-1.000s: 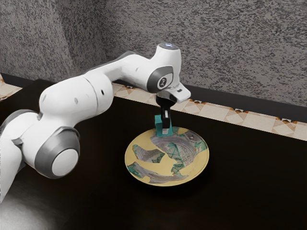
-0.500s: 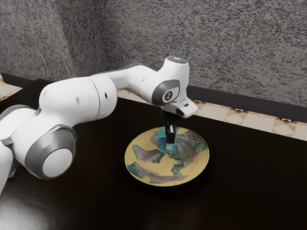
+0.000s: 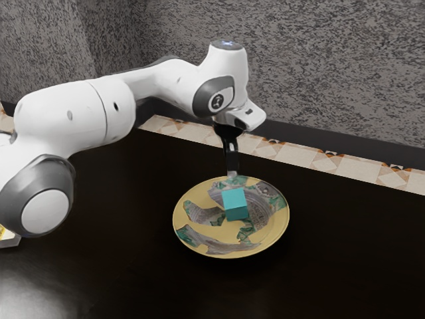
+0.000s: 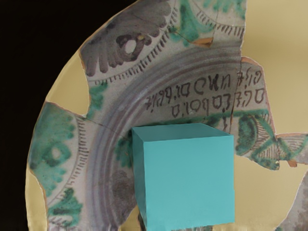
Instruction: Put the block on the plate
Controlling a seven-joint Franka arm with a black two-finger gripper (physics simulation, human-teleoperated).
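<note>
Exterior view: block (image 3: 235,205) is on the plate (image 3: 190,242), near the middle, sitting slightly toward the rim farthest from the camera. Looks flat on one face, not tipped. Turquoise, plain, with a lighter top and darker side.

Claw (image 3: 232,174) is up above the block, pointing down, apart from it. Holding nothing. How far open: can't tell from this angle. Its tip lines up with the plate's far rim in this view; exact height over the plate can't be read.

Arm (image 3: 66,114) is white with grey joints, comes in from the exterior view's left, bends down at the wrist. Plate lies on the dark table (image 3: 339,259), yellow base with grey, green and purplish patterned patches. At the exterior view's left edge, partly behind the arm, a pale thing with a yellow patch (image 3: 8,242), cut off, can't identify. Behind the table: grey speckled wall (image 3: 319,66), dark band at its foot, then a strip of patterned tiles (image 3: 302,157).

Wrist view: same block, close to the hand, on the plate's patterned surface. Dark lettering (image 4: 207,91) and curved ring lines run beside it, with green and yellow patches around.
</note>
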